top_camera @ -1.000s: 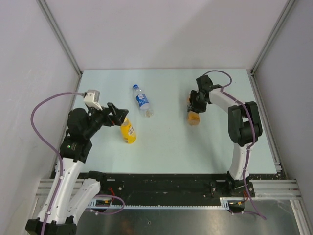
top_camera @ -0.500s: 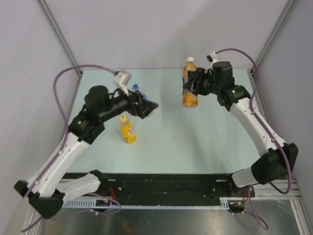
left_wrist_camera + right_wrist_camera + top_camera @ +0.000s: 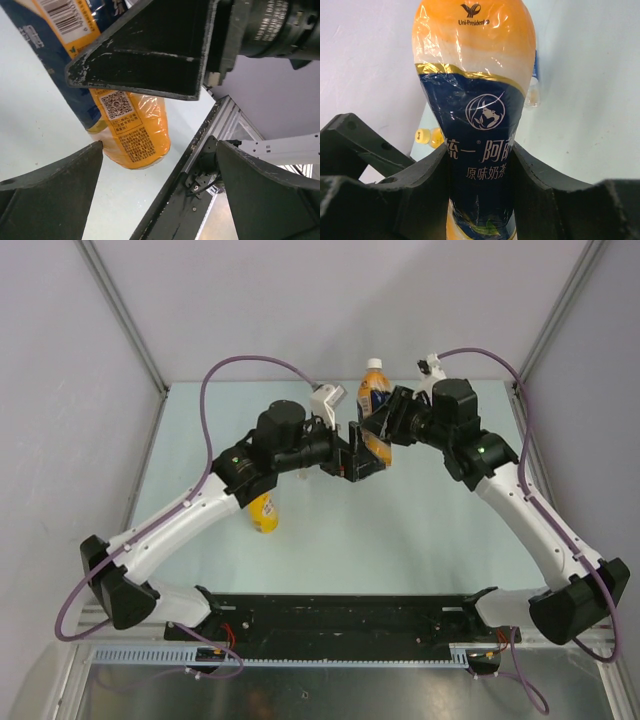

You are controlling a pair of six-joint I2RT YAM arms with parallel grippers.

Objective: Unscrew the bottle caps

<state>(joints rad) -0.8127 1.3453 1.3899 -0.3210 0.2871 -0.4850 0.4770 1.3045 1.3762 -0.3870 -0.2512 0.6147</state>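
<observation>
Caps all seem to be on, with none off as far as I can see. The orange bottle (image 3: 374, 398) is up above the table (image 3: 430, 530), pale cap (image 3: 373, 364) on top. The right gripper (image 3: 481, 162) is closed partway around its dark blue label. The left gripper (image 3: 160, 150) gapes wide and holds nothing, just beside the bottle's base. The yellow bottle (image 3: 262, 512) lies on the table, yellow cap (image 3: 422, 135) in place. The clear bottle (image 3: 534, 95) barely shows, its cap out of sight. I'd say all three are left to do.
</observation>
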